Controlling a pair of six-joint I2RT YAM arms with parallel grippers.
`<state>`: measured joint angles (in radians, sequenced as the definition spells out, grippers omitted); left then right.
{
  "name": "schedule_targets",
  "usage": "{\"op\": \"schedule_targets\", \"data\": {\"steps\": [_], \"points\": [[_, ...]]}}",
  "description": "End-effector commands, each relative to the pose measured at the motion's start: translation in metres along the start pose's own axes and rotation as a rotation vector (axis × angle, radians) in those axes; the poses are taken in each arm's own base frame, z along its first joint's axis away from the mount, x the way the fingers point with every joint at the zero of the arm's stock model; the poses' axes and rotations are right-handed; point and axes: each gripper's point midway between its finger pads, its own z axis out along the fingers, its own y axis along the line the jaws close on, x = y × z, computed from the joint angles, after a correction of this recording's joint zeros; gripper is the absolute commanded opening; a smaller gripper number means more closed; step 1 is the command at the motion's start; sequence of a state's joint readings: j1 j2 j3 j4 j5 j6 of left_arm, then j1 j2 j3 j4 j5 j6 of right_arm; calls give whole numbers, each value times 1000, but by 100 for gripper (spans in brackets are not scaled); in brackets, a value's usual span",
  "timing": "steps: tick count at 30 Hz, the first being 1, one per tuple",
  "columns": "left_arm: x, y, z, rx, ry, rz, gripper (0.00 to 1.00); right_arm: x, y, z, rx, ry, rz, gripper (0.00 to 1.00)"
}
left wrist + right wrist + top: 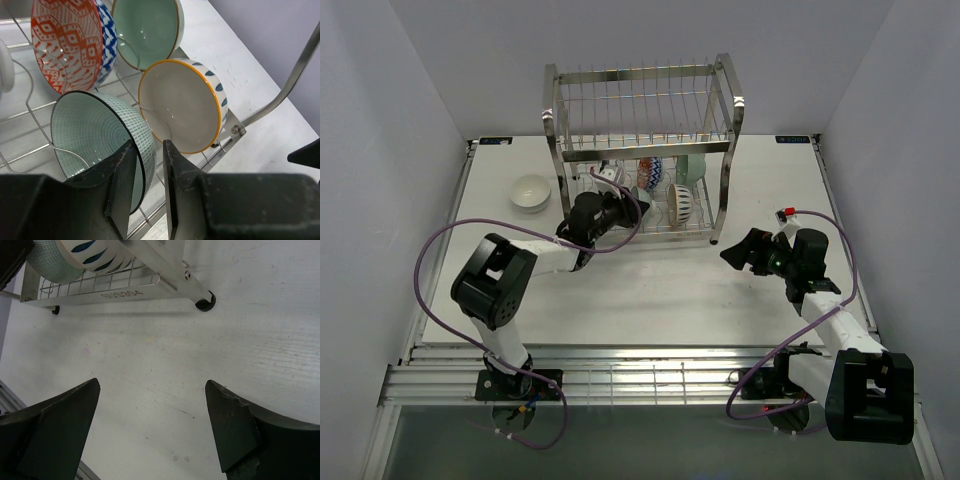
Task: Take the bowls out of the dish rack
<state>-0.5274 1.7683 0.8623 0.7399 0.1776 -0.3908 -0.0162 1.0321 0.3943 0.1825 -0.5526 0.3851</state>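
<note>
The dish rack (640, 120) stands at the back of the table with several bowls on edge in its lower tier. Closest in the left wrist view is a mint bowl with a black rim (95, 135). My left gripper (149, 145) straddles that rim, one finger inside the bowl and one outside, with a thin gap still showing, and it is closing. Behind stand a white bowl with an orange rim (180, 105), a pale green bowl (147, 30) and a red patterned bowl (65, 40). My right gripper (152, 385) hangs open and empty over bare table, right of the rack (745, 250).
A plain white bowl (531, 192) sits upright on the table left of the rack. The rack's front rail and right foot (205, 302) lie just beyond the right gripper. Grey walls close in on both sides.
</note>
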Motion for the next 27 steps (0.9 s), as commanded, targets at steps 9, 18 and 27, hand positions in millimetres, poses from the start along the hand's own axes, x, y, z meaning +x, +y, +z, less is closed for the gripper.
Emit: {"op": "schedule_targets", "data": {"steps": [9,18,27], "points": [[19,-11,-2,67,51,-64,31,0,1,1,-9,-6,-23,92],[17,-15,0,68,43,-140,0,1,2,1,-13,-3,-22,92],[4,-22,-4,114,-21,-246,0,1,1,2,-10,-5,-22,92]]}}
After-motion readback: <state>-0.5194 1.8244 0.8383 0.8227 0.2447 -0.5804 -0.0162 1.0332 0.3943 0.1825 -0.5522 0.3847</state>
